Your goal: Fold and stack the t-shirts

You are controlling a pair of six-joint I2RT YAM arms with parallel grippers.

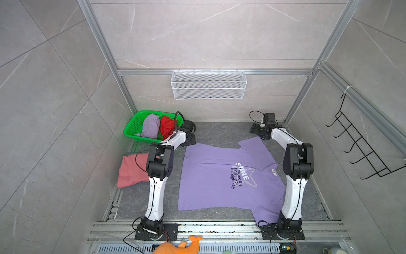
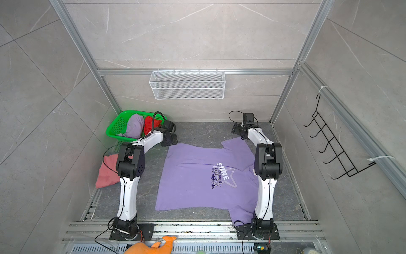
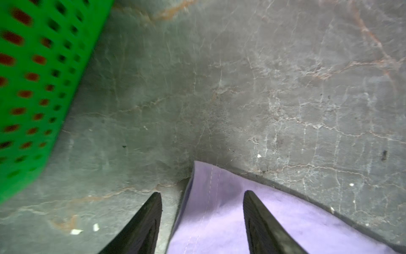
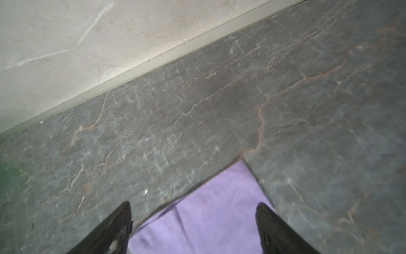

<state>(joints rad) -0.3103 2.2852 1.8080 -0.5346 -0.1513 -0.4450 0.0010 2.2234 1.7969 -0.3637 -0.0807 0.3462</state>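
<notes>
Lavender t-shirt [image 1: 208,180] with white-and-dark print, dusty-pink t-shirt [image 1: 129,171], green basket [image 1: 140,138], grey veined table [image 1: 219,132].

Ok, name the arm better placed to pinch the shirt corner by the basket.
Left: the left end effector straddles that shirt corner; the right end effector is over a sleeve.

lavender tee [image 1: 211,182] spread flat, print up.

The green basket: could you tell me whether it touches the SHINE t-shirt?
Apart. The left wrist view shows bare table between the green basket and the SHINE t-shirt.
</notes>
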